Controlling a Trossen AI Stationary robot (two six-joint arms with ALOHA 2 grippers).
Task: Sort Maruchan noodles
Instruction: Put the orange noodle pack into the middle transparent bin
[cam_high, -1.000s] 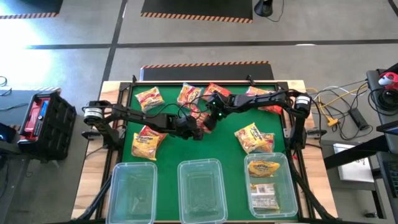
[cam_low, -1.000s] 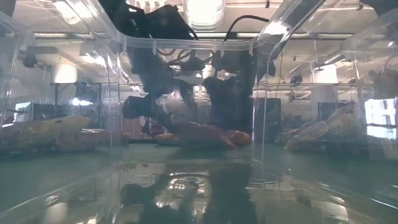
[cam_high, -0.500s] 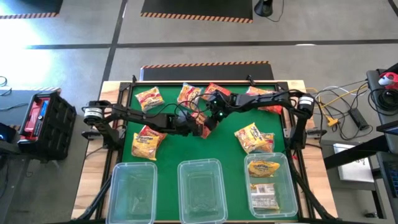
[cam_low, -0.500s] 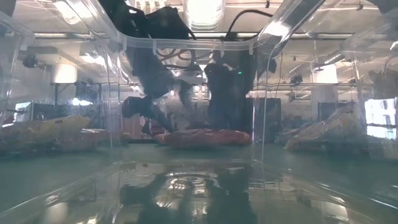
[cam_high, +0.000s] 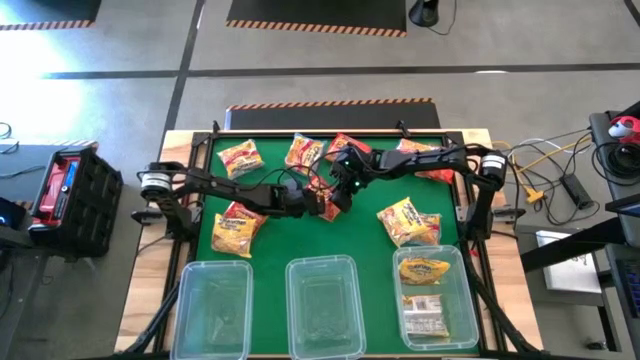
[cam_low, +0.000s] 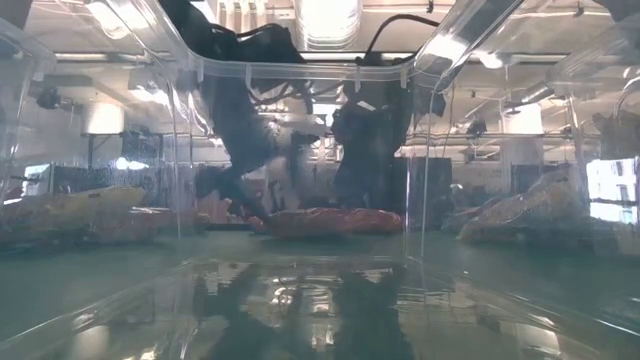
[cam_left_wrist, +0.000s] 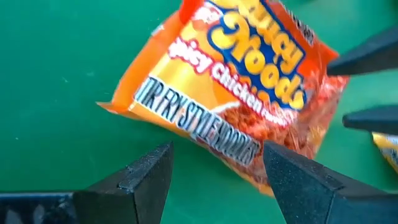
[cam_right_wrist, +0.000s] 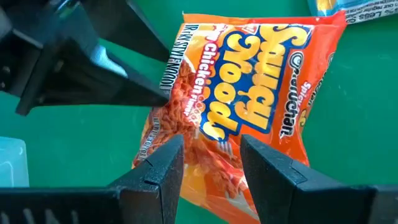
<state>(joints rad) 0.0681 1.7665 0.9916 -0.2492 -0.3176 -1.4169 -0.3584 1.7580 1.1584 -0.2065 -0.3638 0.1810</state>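
Both the left gripper (cam_left_wrist: 214, 171) and right gripper (cam_right_wrist: 211, 162) hang open over the orange noodle packet (cam_right_wrist: 249, 106). It looks light, crinkly and slippery; a pinch at its edge seems safest.

Noodle pkt (cam_high: 322, 203) mid-mat, btwn left gripper (cam_high: 308, 203) & right gripper (cam_high: 338, 192).

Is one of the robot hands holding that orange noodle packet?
No, nothing is held. Both the left gripper and the right gripper have open jaws around the edges of the orange packet, which lies flat on the green table.

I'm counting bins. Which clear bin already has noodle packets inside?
The right-hand bin by the table's near edge; the middle bin and left bin hold none.
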